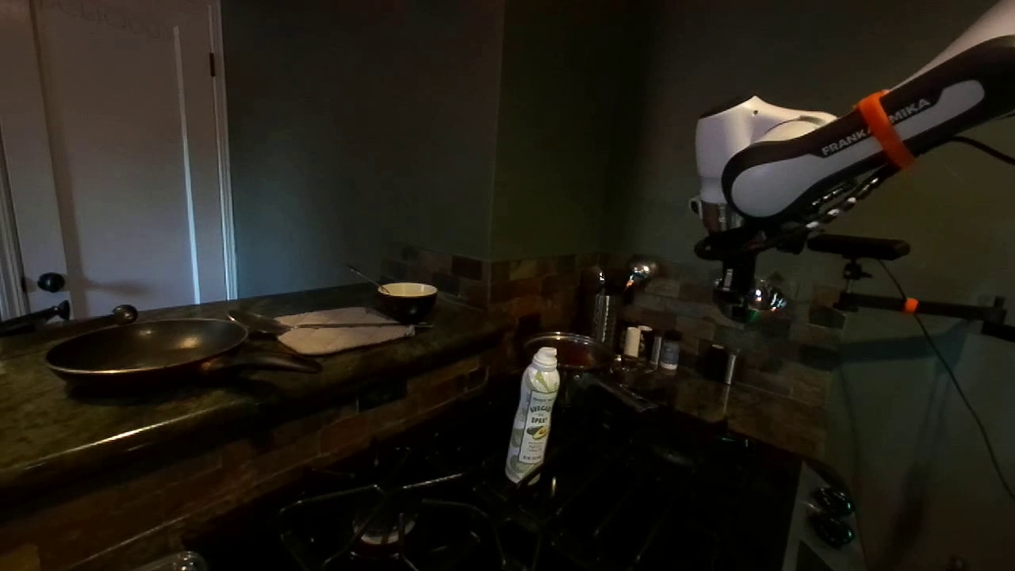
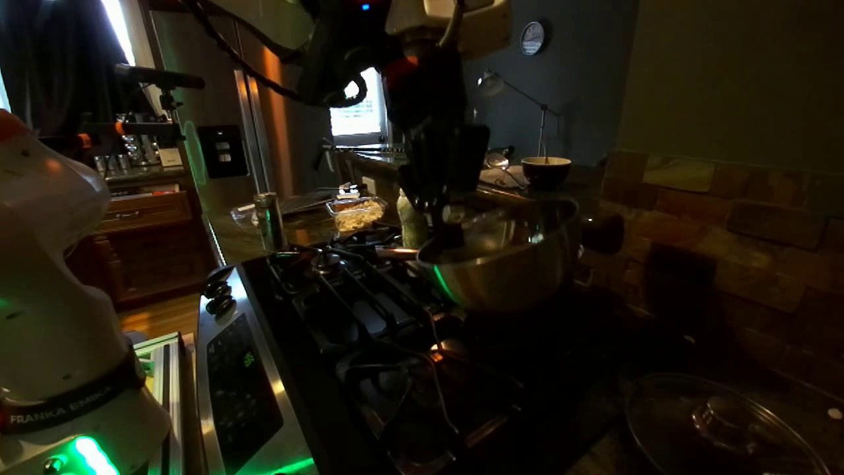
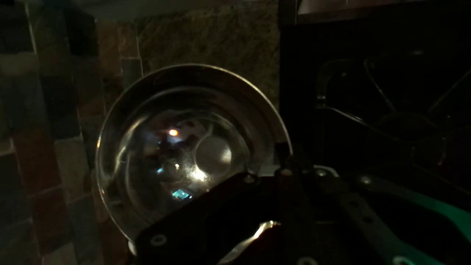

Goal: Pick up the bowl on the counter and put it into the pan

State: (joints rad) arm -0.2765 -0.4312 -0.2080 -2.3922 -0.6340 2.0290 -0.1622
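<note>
Fingers point(image 2: 435, 198) hold bowl point(image 2: 508, 280) tilted by its rim, w/ bottle point(image 2: 413, 225) behind, glass lid point(image 2: 722, 422) lower rt., & dk. bowl point(image 2: 546, 174) + lamp point(image 2: 490, 84) further back.

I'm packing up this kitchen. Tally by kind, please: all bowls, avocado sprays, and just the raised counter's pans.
Bowls: 2 (steel bowl, dark bowl)
Avocado spray: 1
Raised-counter pans: 1 (frying pan)
Total: 4

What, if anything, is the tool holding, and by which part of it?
The steel bowl, by its rim: the tool pinches it at one side.
</note>
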